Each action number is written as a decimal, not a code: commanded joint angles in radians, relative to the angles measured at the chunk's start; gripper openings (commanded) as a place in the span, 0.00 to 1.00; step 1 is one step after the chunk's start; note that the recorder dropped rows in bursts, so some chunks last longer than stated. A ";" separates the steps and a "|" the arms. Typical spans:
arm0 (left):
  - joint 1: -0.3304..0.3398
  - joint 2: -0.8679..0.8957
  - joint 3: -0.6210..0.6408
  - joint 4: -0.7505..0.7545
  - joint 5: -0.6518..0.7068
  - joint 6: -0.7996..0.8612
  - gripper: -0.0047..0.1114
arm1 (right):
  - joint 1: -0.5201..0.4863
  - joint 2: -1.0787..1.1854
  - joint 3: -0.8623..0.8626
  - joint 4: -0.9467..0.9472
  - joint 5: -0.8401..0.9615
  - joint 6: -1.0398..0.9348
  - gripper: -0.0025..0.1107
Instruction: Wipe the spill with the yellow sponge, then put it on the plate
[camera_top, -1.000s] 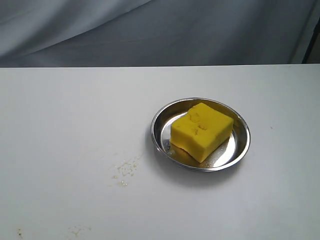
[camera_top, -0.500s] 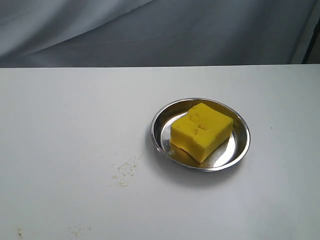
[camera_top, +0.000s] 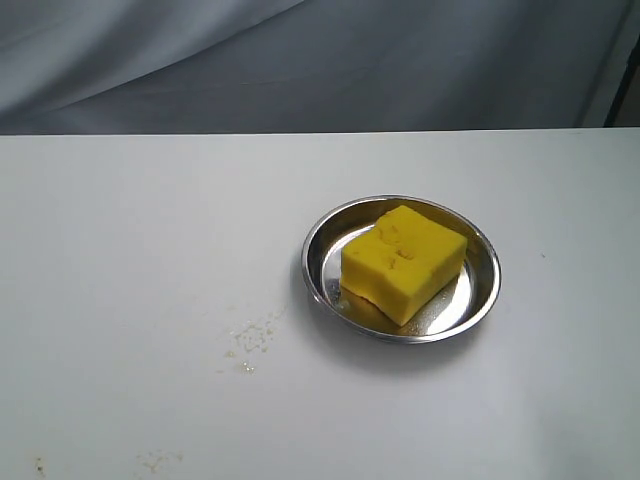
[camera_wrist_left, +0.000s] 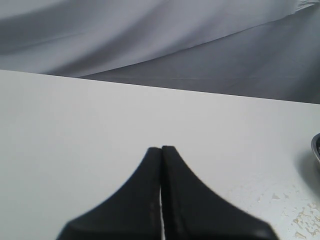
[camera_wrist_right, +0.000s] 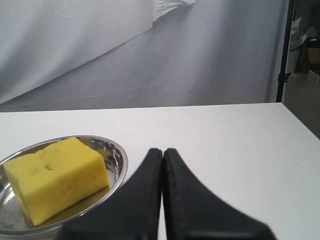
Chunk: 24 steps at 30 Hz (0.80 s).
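Sponge (camera_top: 404, 260), bright yellow, lies inside the steel plate (camera_top: 484, 290) on a white table (camera_top: 120, 230) in the outside view. Faint beads of the spill (camera_top: 252, 338) dot the table near the plate.

Left wrist camera: the left gripper (camera_wrist_left: 161, 150) is empty, its fingers pressed together. The beads lie close ahead, with the plate's rim just past them.

Right wrist camera: the right gripper (camera_wrist_right: 163, 151) is likewise closed and empty, with plate and sponge just ahead, beside it.

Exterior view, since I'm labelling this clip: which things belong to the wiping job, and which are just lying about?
Job:
- yellow sponge, lying in the plate
- faint spill traces
- left gripper and right gripper, both shut and empty

Just there:
- white table
- grey backdrop cloth
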 joint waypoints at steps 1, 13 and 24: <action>0.004 -0.002 0.005 -0.006 -0.010 -0.001 0.04 | -0.010 -0.004 0.004 0.000 -0.001 -0.002 0.02; 0.004 -0.002 0.005 -0.006 -0.010 -0.001 0.04 | -0.010 -0.004 0.004 0.000 0.146 -0.002 0.02; 0.004 -0.002 0.005 -0.006 -0.010 -0.001 0.04 | -0.010 -0.004 0.004 0.000 0.146 -0.002 0.02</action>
